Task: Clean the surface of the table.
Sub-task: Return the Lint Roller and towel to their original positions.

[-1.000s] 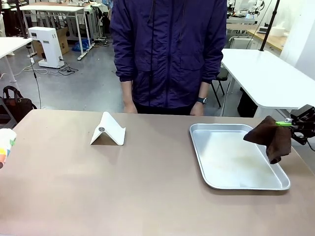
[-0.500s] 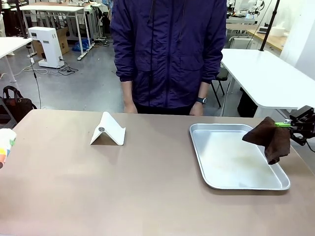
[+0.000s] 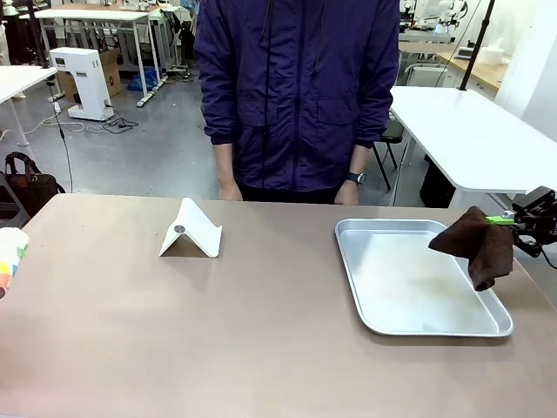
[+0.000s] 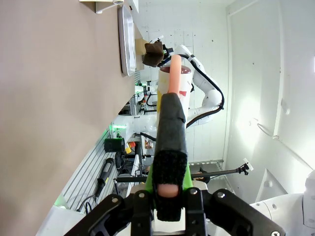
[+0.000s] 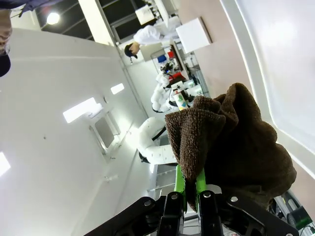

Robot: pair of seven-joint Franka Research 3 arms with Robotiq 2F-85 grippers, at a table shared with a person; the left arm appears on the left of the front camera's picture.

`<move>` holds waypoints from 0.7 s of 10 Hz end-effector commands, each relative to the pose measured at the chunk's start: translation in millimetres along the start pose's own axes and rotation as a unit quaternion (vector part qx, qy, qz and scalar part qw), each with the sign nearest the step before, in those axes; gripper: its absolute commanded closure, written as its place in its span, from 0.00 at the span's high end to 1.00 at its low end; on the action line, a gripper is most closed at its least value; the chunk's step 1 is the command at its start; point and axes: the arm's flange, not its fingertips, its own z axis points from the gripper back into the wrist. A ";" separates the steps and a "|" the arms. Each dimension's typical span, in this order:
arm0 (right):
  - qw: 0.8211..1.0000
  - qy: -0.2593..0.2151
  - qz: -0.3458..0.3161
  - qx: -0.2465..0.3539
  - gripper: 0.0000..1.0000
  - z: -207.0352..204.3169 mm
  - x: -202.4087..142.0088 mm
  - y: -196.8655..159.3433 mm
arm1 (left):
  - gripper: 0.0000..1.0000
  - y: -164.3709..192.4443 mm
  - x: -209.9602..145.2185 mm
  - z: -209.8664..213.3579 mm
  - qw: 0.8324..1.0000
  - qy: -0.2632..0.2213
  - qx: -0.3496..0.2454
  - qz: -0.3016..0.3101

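Barely shifting this past second: clamping cloth point(image 3: 474, 244) in right gripper point(image 3: 507, 220) at right edge over tray point(image 3: 348, 229), pinching rod point(image 4: 170, 132) in left gripper point(image 4: 167, 189), not yet wiping table point(image 3: 218, 331).

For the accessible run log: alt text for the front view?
The right gripper, at the right edge, holds a dark brown cloth over the right end of a shallow silver metal tray on the taupe-brown table. A white folded stand sits left of it; a person in a dark blue jacket stands opposite.
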 end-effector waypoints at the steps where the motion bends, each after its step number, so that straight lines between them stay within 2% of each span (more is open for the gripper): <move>1: 1.000 0.006 0.003 0.002 0.09 0.7 -1.9 5.8 | 0.22 -3.7 -3.5 -2.1 1.000 0.003 -0.002 0.000; 7: 1.000 0.006 0.003 0.002 0.09 0.7 -1.9 5.8 | 0.22 -3.7 -3.5 -2.1 1.000 0.003 -0.002 0.000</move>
